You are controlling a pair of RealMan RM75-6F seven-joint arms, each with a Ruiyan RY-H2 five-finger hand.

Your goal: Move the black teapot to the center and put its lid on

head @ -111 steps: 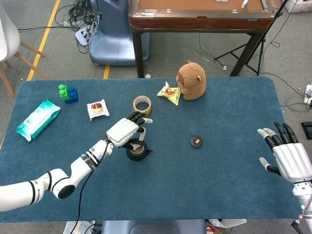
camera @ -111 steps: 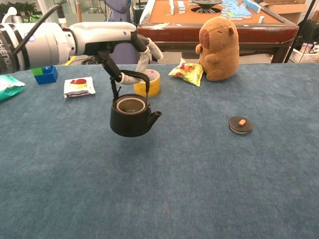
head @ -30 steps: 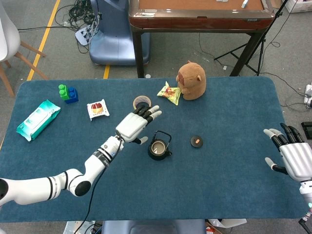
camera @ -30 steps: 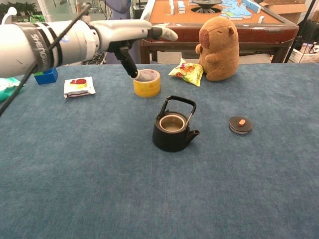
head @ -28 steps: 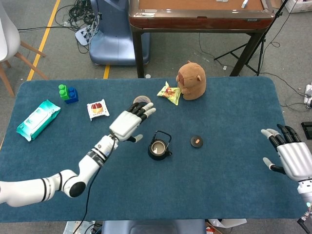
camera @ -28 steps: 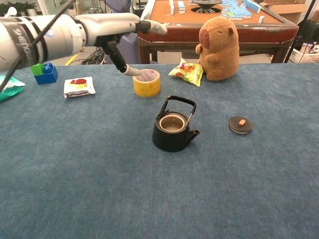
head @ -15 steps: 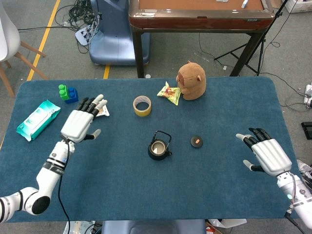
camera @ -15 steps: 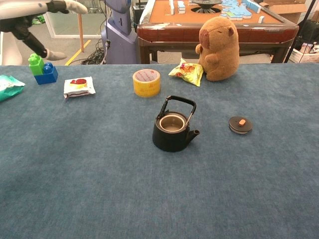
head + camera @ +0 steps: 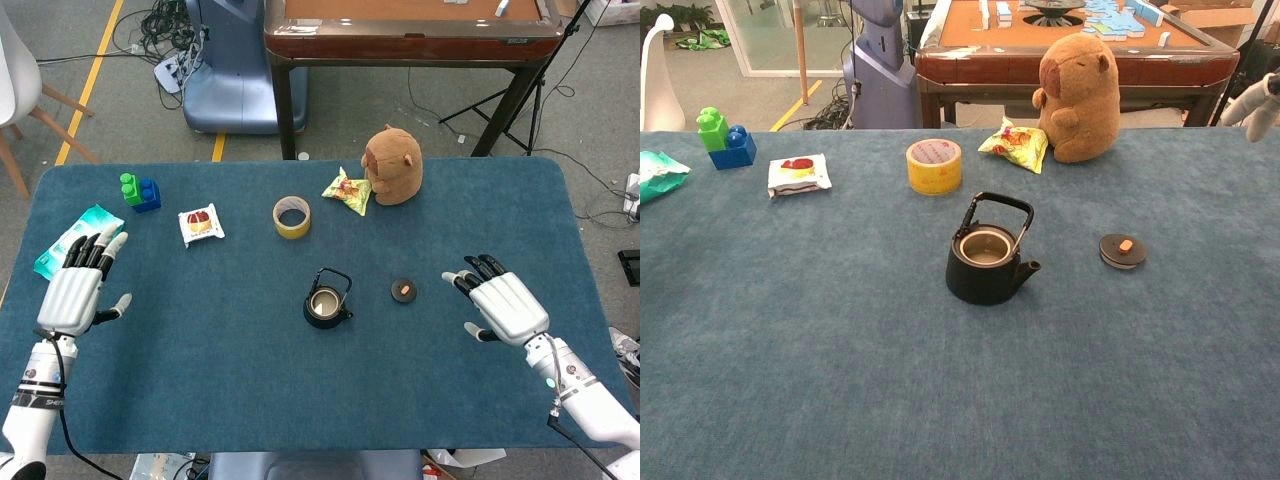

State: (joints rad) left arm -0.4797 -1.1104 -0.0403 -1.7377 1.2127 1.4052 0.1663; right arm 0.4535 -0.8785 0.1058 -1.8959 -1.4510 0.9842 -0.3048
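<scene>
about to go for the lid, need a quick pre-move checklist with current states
1. Black teapot upright near the table's center: ok.
2. Teapot mouth open and unobstructed, handle standing over it: ok.
3. Lid lying free on the cloth to the teapot's right, knob up: ok.
4. Right hand holds nothing, fingers apart, to the right of the lid: ok.
5. Left hand empty and far off at the table's left edge: ok.
6. Lid already on the pot: not ok, not yet done.

Left hand (image 9: 76,292) raised, fingers spread, empty, right hand (image 9: 505,305) likewise, palms down
</scene>
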